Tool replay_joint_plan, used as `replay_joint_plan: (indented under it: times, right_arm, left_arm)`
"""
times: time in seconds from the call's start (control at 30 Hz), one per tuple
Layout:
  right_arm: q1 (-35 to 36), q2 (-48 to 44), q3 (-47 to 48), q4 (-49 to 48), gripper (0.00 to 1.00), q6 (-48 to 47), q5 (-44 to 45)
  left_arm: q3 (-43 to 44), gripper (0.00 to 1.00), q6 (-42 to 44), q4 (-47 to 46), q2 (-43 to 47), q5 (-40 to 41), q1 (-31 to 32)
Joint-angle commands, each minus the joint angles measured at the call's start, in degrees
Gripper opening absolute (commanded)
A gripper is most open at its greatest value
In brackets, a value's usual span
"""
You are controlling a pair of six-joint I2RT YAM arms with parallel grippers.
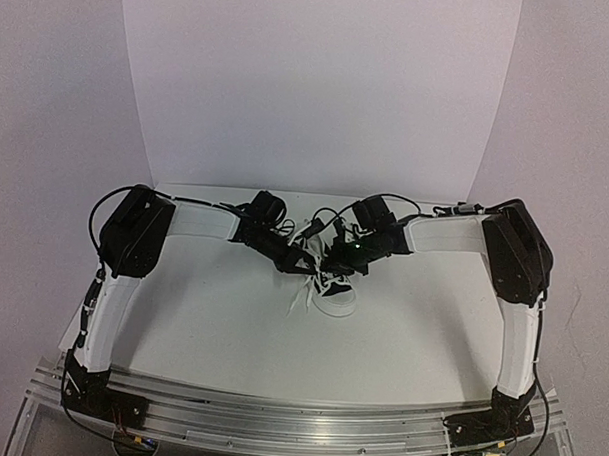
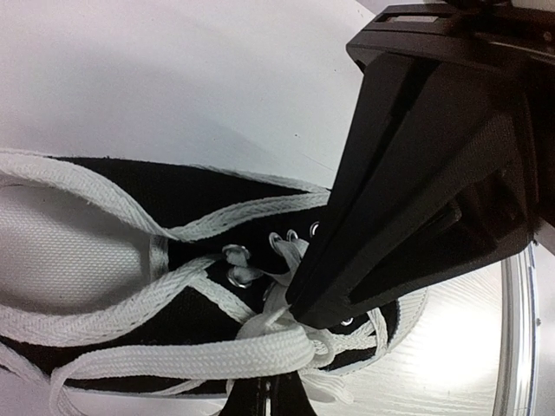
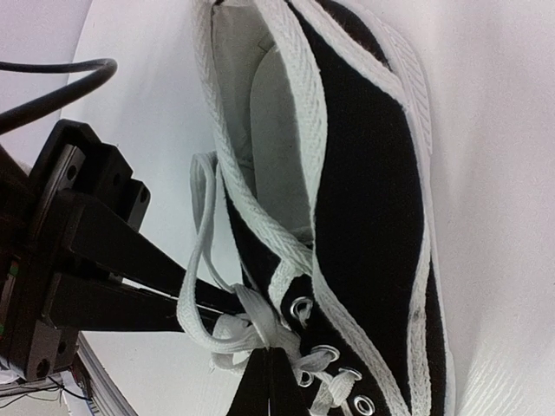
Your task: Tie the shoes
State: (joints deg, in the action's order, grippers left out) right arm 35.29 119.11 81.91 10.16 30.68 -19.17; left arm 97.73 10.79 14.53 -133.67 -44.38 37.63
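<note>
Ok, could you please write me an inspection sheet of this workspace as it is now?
Surface: white table, no marks seen.
Job's things: black canvas sneaker, its white toe cap toward the arm bases; white laces loose, no finished bow seen.
Clutter: nothing seen.
Grippers: left pincer and right pincer meet over the sneaker, each closed on the laces.
Cables: black cable looping beside the arms.
Surroundings: white backdrop behind the table; aluminium rail at the near edge.
</note>
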Motion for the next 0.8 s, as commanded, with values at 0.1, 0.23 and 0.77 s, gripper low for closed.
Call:
replay_joint_plan:
  times: [0.1, 0.23, 0.77]
  right_arm:
    - [0.1, -6.2, -0.4, 0.6, 0.00, 0.0, 0.0]
    - [0.3, -6.5, -0.8, 0.6, 0.00, 0.2, -1.8]
    - [0.7, -1.4, 3.8, -2.8, 0.32, 0.6, -9.8]
  left_arm:
    - [1.1, 0.00, -5.2, 2.6, 1.5, 0.4, 0.4]
    - [2.3, 0.00, -7.0, 2.2, 0.5, 0.2, 0.3]
    - [4.6, 0.00, -9.8, 1.5, -1.4, -0.8, 0.4]
